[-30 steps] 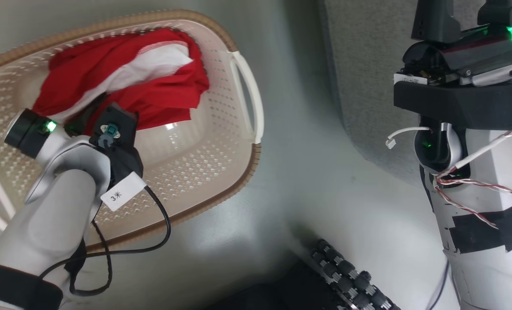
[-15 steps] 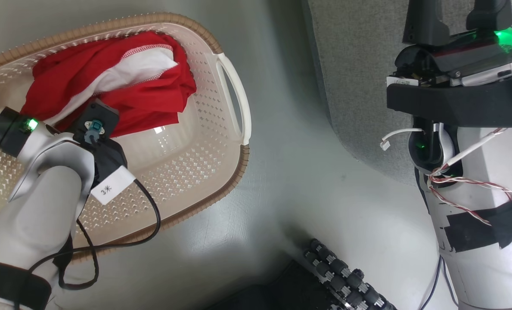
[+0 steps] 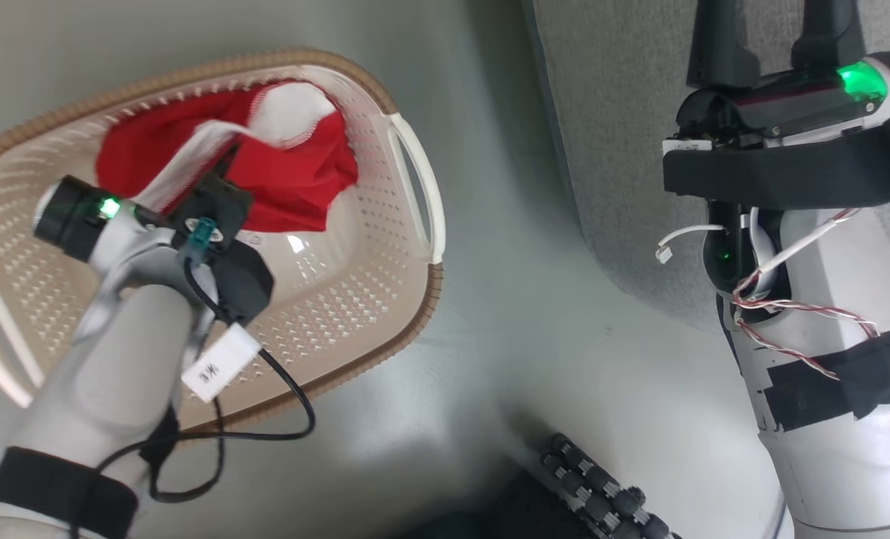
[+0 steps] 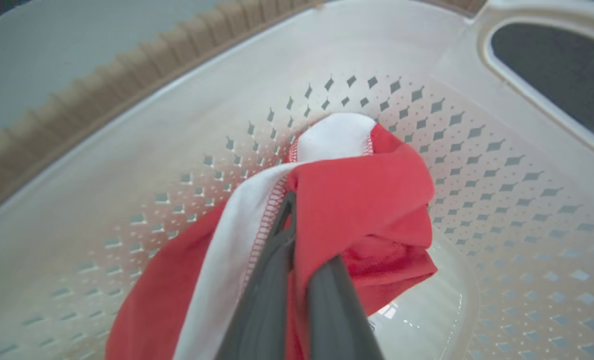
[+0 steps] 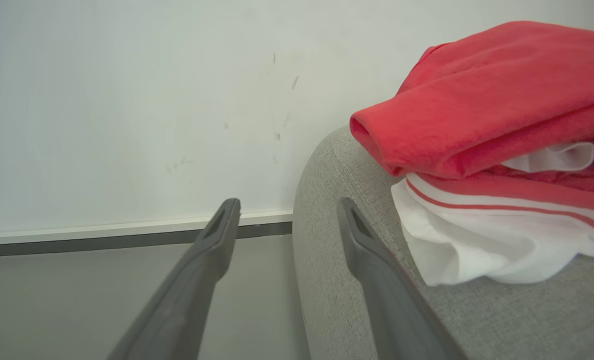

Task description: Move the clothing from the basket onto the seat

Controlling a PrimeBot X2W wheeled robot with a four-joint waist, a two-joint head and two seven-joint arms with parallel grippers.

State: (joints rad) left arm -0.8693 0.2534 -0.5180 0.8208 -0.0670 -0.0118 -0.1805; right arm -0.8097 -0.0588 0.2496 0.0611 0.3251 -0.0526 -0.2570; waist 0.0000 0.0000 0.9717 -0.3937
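Note:
The cream basket (image 3: 421, 299) with a brown rim stands on the floor at the left. Red clothing (image 3: 295, 187) with a white band lies bunched against its far wall. My left arm reaches into the basket, and my left gripper (image 4: 297, 210) is shut on a fold of this clothing (image 4: 366, 200), with the fabric draped over the fingers (image 4: 272, 280). Another red-and-white garment (image 5: 501, 100) lies on the grey seat (image 5: 336, 225). My right gripper (image 5: 288, 202) stands open beside the seat's rounded edge, holding nothing. It sits over the seat (image 3: 624, 112) at the upper right.
Grey-green floor (image 3: 527, 314) runs between basket and seat. The robot's dark base with black rollers (image 3: 602, 486) sits at the bottom. A black cable (image 3: 287, 404) loops from my left wrist over the basket rim. A white wall (image 5: 127, 100) with a skirting strip stands beyond the seat.
My left gripper has closed on the red clothing and begun to lift it. The head camera has shifted a little. The right gripper has stayed open.

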